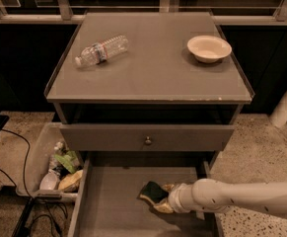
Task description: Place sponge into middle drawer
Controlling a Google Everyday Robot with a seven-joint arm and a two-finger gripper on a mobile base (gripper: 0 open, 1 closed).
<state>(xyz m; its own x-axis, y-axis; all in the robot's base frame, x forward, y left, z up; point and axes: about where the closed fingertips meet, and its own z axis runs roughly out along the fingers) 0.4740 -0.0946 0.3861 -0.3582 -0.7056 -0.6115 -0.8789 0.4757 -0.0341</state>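
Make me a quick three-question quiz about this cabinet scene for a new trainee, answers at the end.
1. True or false: a plastic bottle lies on its side on the cabinet top, apart from the bowl.
2. Where is the gripper? A) over the bowl. B) inside the open middle drawer, at the sponge. C) at the small round knob.
3. Short answer: what stands on the floor to the left of the cabinet as the camera sees it?

Key: 1 true. 2 B. 3 a bin holding assorted items.
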